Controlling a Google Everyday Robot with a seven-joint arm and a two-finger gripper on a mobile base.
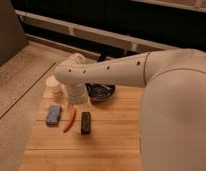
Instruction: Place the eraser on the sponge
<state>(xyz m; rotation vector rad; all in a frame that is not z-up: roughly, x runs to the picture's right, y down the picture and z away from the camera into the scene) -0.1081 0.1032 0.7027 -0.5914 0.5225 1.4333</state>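
The eraser (86, 122) is a small black rectangular block with squared ends, lying flat on the wooden table (107, 146) with its long side running away from the camera. Just left of the eraser, close but apart, lies a thin orange-red carrot-like piece (70, 120), tapered and slightly slanted. Further left of the eraser, beyond that piece, sits the sponge (53, 114), a flat blue pad with soft rounded corners, a little wider than the eraser and with nothing on it. Behind the eraser and to the left stands a white round jar (55, 86), smooth and matte. Behind the eraser and slightly right rests a dark shallow bowl (102, 92), partly hidden by the arm. The gripper (78, 102) hangs well above and behind the eraser's far end, at the end of a thick white wrist; whether it is open or closed cannot be told, and it holds nothing that can be seen. The smooth white arm (123, 74), dotted with small dark holes, sweeps in from the right of the eraser and bulks large there. The table shows pale plank strips with fine grain; in front of the eraser the planks lie bare toward the near edge. The table's left edge lies past the sponge, and beyond it is a speckled grey surface (16, 87).
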